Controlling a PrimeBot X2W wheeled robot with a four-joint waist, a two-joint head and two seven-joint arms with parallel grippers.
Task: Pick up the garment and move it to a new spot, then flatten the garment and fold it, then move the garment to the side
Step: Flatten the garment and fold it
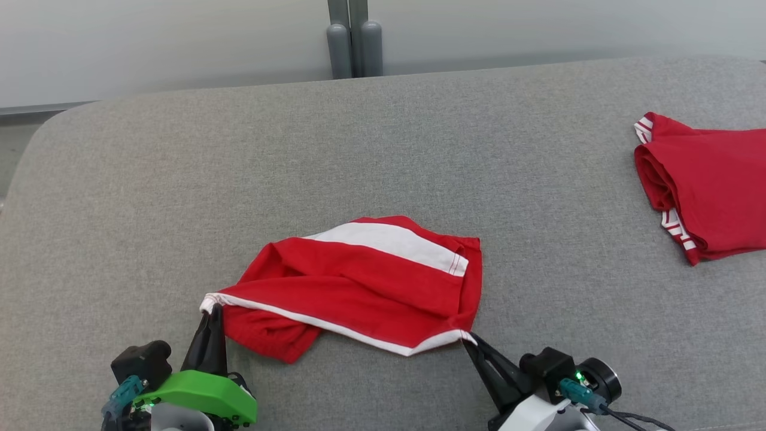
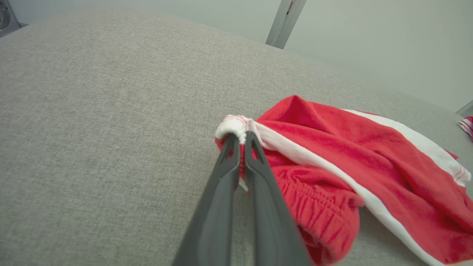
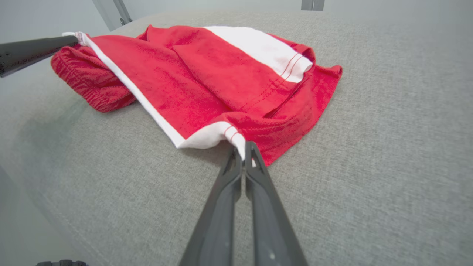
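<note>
The garment (image 1: pixel 365 281) is a pair of red shorts with white side stripes, lying crumpled near the front middle of the grey cushion. My left gripper (image 1: pixel 212 311) is shut on its white-trimmed near-left corner (image 2: pixel 236 129). At the near-right corner (image 3: pixel 236 142), my right gripper (image 1: pixel 470 340) is shut on the white hem. The white stripe edge sags between the two grips. In the right wrist view the left gripper's dark fingers (image 3: pixel 33 53) reach in from the upper left, with the garment (image 3: pixel 207 77) spread beyond my own fingers.
A second red garment (image 1: pixel 706 185) with white striped trim lies folded at the cushion's right edge. The grey cushion (image 1: pixel 179 179) stretches bare to the left and behind the shorts. A grey post (image 1: pixel 354 42) stands against the wall behind.
</note>
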